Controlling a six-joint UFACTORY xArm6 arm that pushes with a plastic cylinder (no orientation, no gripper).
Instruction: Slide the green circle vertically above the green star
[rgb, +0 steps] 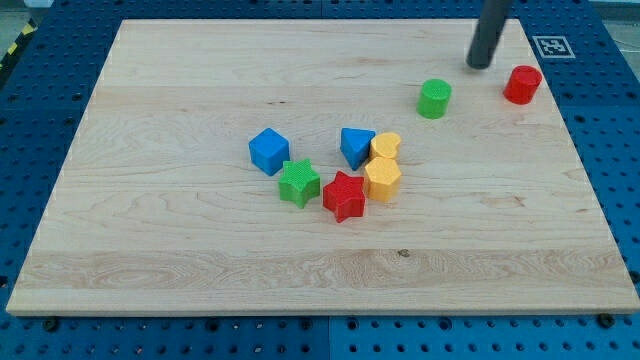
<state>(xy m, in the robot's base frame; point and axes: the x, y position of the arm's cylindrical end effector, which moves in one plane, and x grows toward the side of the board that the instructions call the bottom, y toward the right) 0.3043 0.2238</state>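
Near the top right corner of the wooden board, my tip rests on the surface between two blocks: the green circle lies just below and to the view's left of it, apart from it, and a red cylinder stands to the view's right, also apart. The rod carries no jaws, so nothing is held or clamped; it is a plain dark shaft coming down from the top edge. The green circle sits well apart from the cluster around the board's middle. There the green star touches a blue cube on its upper left and lies just beside a red star on its right. A yellow hexagon presses against the red star's upper right, with a yellow heart touching it above and a blue triangle just to the heart's left. The green circle stands higher up the board than the green star but far over to the view's right of it. A small printed marker lies just outside the board's top right corner.
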